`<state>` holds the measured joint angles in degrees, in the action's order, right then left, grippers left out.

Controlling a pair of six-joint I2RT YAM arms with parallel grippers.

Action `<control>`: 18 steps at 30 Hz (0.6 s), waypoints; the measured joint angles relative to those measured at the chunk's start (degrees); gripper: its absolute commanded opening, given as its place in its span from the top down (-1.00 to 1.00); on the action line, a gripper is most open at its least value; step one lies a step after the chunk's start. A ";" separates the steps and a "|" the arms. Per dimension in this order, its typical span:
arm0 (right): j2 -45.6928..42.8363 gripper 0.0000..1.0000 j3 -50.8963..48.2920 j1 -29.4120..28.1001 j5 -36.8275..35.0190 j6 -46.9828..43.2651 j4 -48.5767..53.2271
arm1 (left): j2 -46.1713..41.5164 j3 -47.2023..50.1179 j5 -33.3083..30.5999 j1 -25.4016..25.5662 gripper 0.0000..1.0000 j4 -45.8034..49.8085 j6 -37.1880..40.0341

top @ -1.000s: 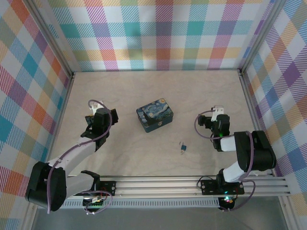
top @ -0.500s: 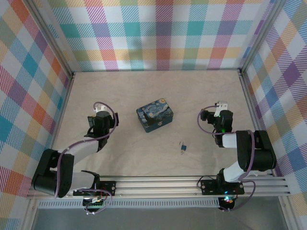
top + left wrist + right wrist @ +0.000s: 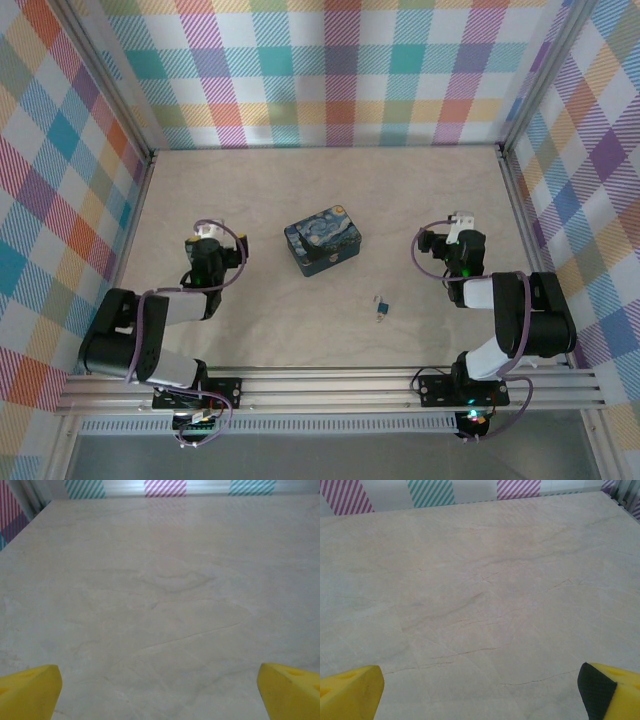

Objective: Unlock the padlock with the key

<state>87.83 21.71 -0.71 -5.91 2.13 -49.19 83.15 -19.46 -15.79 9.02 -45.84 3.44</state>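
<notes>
Left wrist shows left tool (image 3: 160,694) wide open, empty; right tool (image 3: 480,694) likewise.

I am counting one dark-blue starry-print rectangular tin box (image 3: 324,243) | one tiny blue-bodied padlock (image 3: 381,308) with silvery metal part | my two yellow-fingered grippers: left gripper (image 3: 207,232), right gripper (image 3: 458,220)

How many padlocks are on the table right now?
1. The padlock lies toward the near edge of the table, a little right of the tin box. The box's inside is hidden.
</notes>
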 measured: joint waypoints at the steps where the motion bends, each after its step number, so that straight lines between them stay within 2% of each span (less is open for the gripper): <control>1: 0.00 -0.99 0.00 0.00 0.00 0.00 0.00 | 1.25 0.72 0.37 -0.52 -1.00 -1.57 0.00; 8: 0.00 -0.99 0.00 0.00 0.00 0.00 0.00 | 5.66 1.79 2.89 -0.98 -1.00 -6.86 -0.13; 13: 0.00 -0.99 0.00 0.00 0.00 0.00 0.00 | 6.25 -2.91 3.63 -3.41 -1.00 -3.65 -1.77; 18: 0.00 -0.99 0.00 0.00 0.00 0.00 0.00 | 6.27 -3.32 4.24 -4.24 -1.00 -2.78 -2.56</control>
<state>87.83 21.71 -0.71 -5.91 2.13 -49.19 89.43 -22.79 -11.55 4.78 -48.62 0.89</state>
